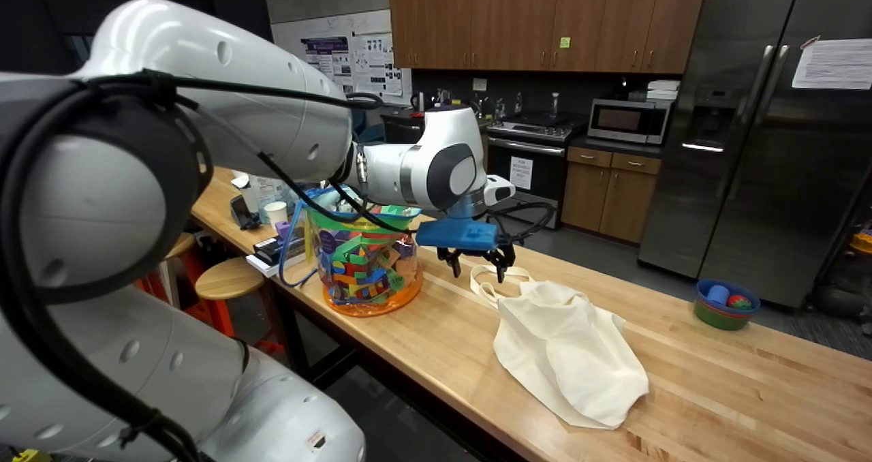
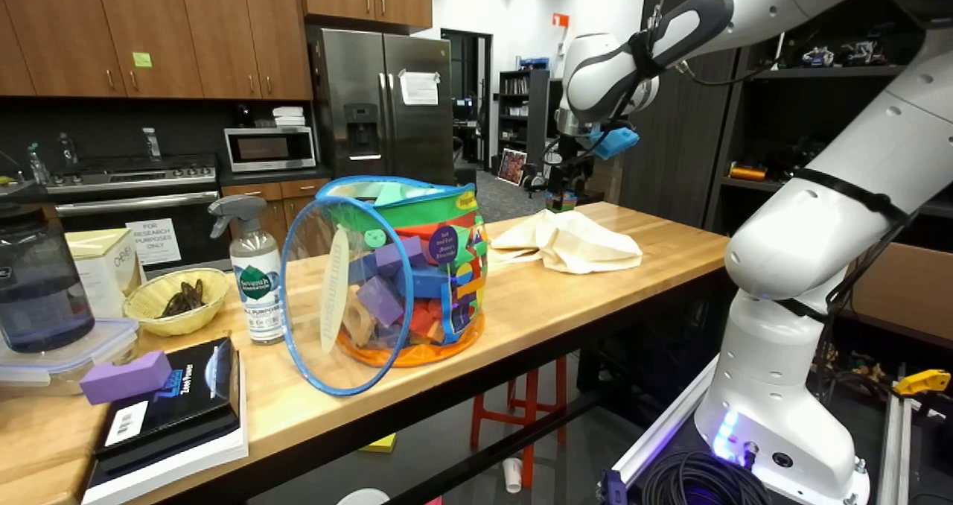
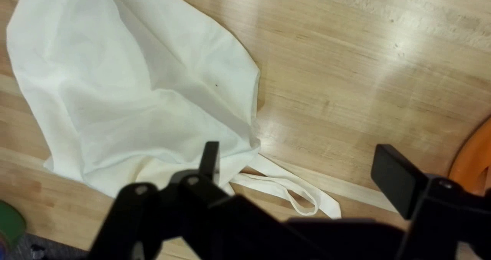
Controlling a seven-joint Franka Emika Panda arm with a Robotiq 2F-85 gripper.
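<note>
My gripper (image 1: 479, 273) hangs above the wooden table, jaws wide apart, with nothing held between them. In the wrist view the gripper (image 3: 300, 162) spans the looped straps (image 3: 329, 206) of a cream cloth bag, which lie on the tabletop below. The crumpled bag (image 3: 134, 99) spreads to the upper left there, and the left finger (image 3: 209, 158) overlaps its edge in the picture. Both exterior views show the bag (image 1: 569, 360) (image 2: 577, 243) lying on the table, its body slightly raised in folds. Contact between gripper and bag is not seen.
A clear zip container of colourful blocks (image 1: 371, 264) (image 2: 424, 281) stands near the gripper, its round lid open; its orange base (image 3: 473, 156) enters the wrist view. Nested bowls (image 1: 725, 306) sit by the far edge. A spray bottle (image 2: 257, 285), a yellow basket (image 2: 149, 315) and books (image 2: 171, 423) occupy the other end.
</note>
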